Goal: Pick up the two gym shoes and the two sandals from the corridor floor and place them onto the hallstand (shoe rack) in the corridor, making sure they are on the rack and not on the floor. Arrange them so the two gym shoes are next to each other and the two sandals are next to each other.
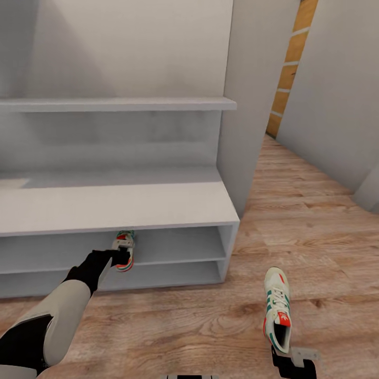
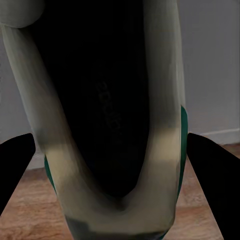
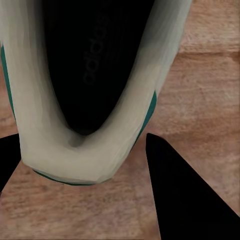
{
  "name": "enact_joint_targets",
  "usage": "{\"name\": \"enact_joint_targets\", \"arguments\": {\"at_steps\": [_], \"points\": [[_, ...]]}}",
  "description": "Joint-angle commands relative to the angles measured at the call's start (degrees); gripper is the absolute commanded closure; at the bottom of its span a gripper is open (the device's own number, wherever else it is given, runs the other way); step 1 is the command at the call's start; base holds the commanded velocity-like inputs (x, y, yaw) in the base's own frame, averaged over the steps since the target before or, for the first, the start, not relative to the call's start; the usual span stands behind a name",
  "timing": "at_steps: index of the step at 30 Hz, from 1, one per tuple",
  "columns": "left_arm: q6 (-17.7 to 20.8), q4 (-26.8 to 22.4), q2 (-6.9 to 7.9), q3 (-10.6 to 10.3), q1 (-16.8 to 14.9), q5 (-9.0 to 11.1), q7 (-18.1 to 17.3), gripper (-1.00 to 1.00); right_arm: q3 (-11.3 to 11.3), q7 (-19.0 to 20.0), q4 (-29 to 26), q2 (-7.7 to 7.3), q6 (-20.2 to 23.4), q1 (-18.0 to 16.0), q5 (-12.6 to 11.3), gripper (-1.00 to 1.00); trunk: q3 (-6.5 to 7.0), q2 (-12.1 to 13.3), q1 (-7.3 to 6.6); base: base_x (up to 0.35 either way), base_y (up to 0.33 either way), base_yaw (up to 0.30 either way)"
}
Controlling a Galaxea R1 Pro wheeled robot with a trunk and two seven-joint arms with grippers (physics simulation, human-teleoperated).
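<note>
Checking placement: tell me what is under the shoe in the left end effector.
The gym shoe held by the left end effector hangs over the hallstand's shelf; whether its sole touches is hidden.

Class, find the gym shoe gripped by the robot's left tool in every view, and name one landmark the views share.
Head view: gym shoe at lower left, at the hallstand's upper open shelf.
Left wrist view: its heel opening, close-up.
Right wrist view: that's the other shoe.
Shared landmark: wood floor.

grey walls (image 1: 326,95), orange wooden door (image 1: 289,68)
</note>
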Motion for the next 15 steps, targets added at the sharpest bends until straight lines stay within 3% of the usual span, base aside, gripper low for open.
{"name": "enact_joint_targets", "arguments": {"at_steps": [1, 8, 15], "points": [[0.24, -0.11, -0.04, 0.46, -0.02, -0.61, -0.45, 1.0, -0.21, -0.44, 0.09, -0.01, -0.18, -0.05, 0.56, 1.0, -0.05, -0.02, 0.0, 0.111, 0.019, 0.0], [0.21, -0.11, 0.05, 0.49, -0.06, -0.62, -0.39, 1.0, -0.19, -0.44, 0.09, -0.01, -0.16, -0.05, 0.56, 1.0, -0.05, -0.02, 0.0, 0.203, 0.083, 0.0], [0.18, -0.11, 0.01, 0.47, -0.03, -0.66, -0.39, 1.0, -0.18, -0.44, 0.09, 0.03, -0.16, -0.05, 0.56, 1.0, -0.05, -0.02, 0.0, 0.052, 0.02, 0.0]]}}
